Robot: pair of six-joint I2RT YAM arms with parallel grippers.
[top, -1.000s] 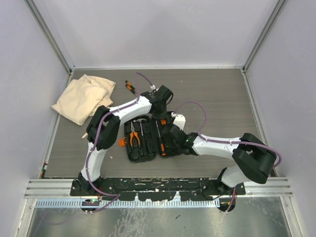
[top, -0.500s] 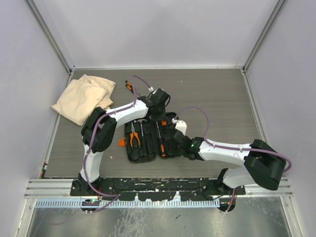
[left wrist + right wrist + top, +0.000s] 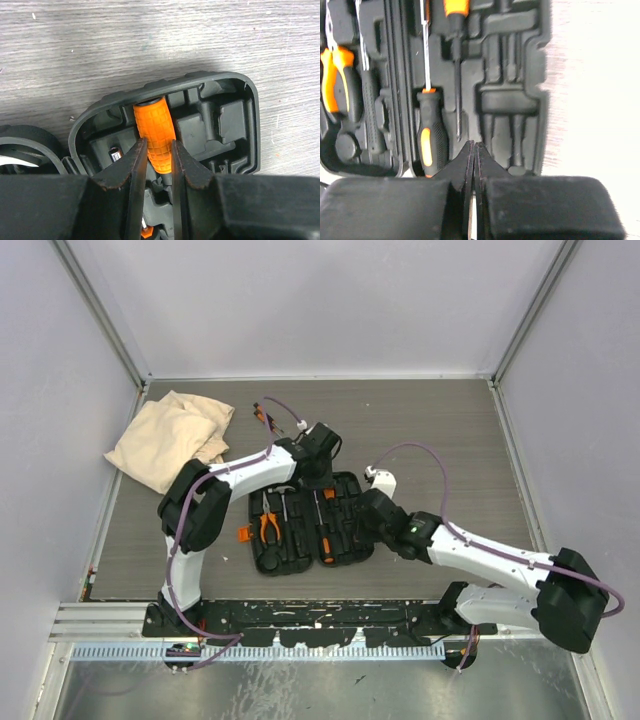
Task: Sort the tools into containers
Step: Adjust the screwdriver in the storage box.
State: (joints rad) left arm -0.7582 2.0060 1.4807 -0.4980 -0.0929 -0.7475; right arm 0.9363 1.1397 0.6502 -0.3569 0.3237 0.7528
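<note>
An open black tool case (image 3: 345,545) lies in the middle of the table. It holds orange-handled pliers (image 3: 270,526) and a screwdriver (image 3: 328,536) with an orange-and-black handle. My left gripper (image 3: 318,458) is at the case's far edge. In the left wrist view its fingers (image 3: 135,165) close on both sides of an orange ribbed tool handle (image 3: 152,125) that sits in a case recess (image 3: 225,120). My right gripper (image 3: 366,510) is over the case's right half, shut and empty (image 3: 474,146). Its view shows the screwdriver (image 3: 431,137) and pliers (image 3: 335,75).
A beige cloth bag (image 3: 170,437) lies at the far left. A small orange-and-black tool (image 3: 262,414) lies on the table beyond the case. Grey walls stand on the left, right and back. Purple cables loop above both arms.
My right arm has risen over the case's right half. My left gripper has stayed almost still at the case's far edge.
</note>
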